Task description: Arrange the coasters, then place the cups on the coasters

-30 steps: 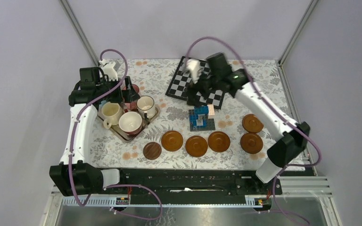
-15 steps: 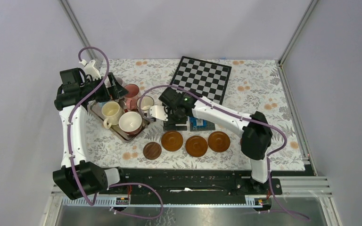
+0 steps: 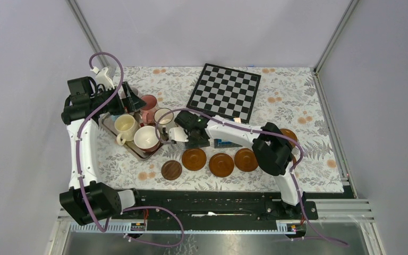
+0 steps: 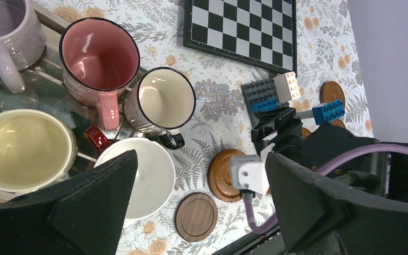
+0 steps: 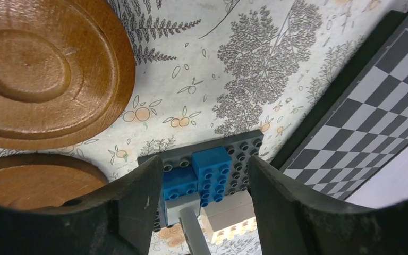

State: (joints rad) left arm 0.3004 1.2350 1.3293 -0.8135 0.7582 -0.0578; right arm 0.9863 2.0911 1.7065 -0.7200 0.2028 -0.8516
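Four coasters lie in a row near the front: a dark one (image 3: pixel 171 170) and brown ones (image 3: pixel 194 159), (image 3: pixel 221 164), (image 3: pixel 246 159). Another (image 3: pixel 288 134) peeks out behind my right arm. Cups stand on the grey tray (image 3: pixel 138 151): pink (image 4: pixel 100 58), cream with a dark outside (image 4: pixel 166 98), cream-yellow (image 4: pixel 21 149), white (image 4: pixel 138 172), lilac (image 4: pixel 5 32). My left gripper (image 4: pixel 202 156) hangs open above the tray, holding nothing. My right gripper (image 5: pixel 204 164) is low by the blue block toy (image 5: pixel 212 178), jaws partly apart and touching nothing, beside a brown coaster (image 5: pixel 37 69).
A chessboard (image 3: pixel 226 90) lies at the back centre. The block toy (image 3: pixel 226 139) sits between it and the coaster row. My right arm stretches across the table's middle from the right. Flowered cloth covers the table.
My right arm swung from the chessboard down and left to the block toy, and its jaws narrowed. My left gripper shifted slightly left over the tray. No cup or coaster moved.
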